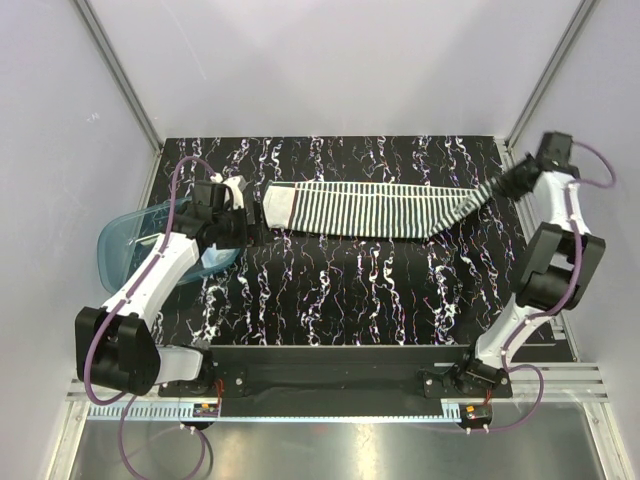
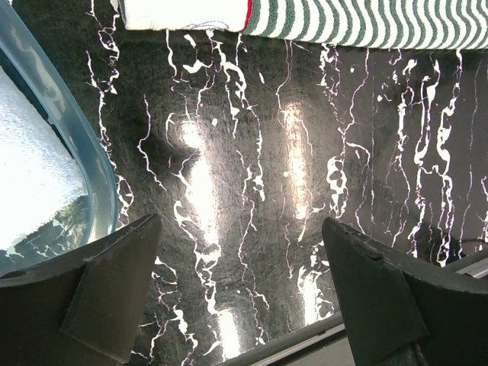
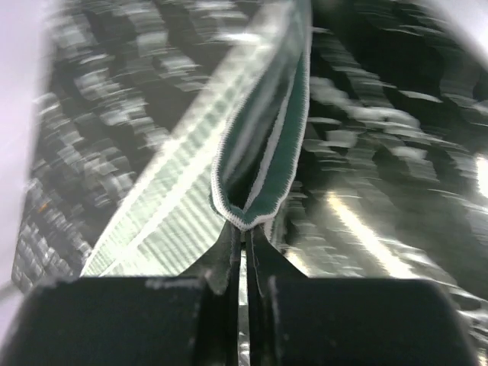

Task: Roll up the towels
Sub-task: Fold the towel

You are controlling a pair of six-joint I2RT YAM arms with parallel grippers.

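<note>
The striped towel (image 1: 370, 210) lies stretched out across the back of the dark marbled table, its white patterned end (image 1: 277, 204) at the left. My right gripper (image 1: 503, 186) is shut on the towel's right end and holds it slightly raised. In the right wrist view the green-and-white hem (image 3: 259, 164) is pinched between the shut fingertips (image 3: 245, 231). My left gripper (image 1: 240, 200) hangs open just left of the white end. In the left wrist view its fingers (image 2: 114, 293) stand wide apart over bare table, the towel (image 2: 343, 23) beyond them. The light blue towel (image 2: 30, 175) lies in the tub.
A translucent blue plastic tub (image 1: 125, 240) sits at the table's left side, under the left arm; its rim (image 2: 76, 137) shows in the left wrist view. Metal frame posts and pale walls close in the table on both sides and at the back.
</note>
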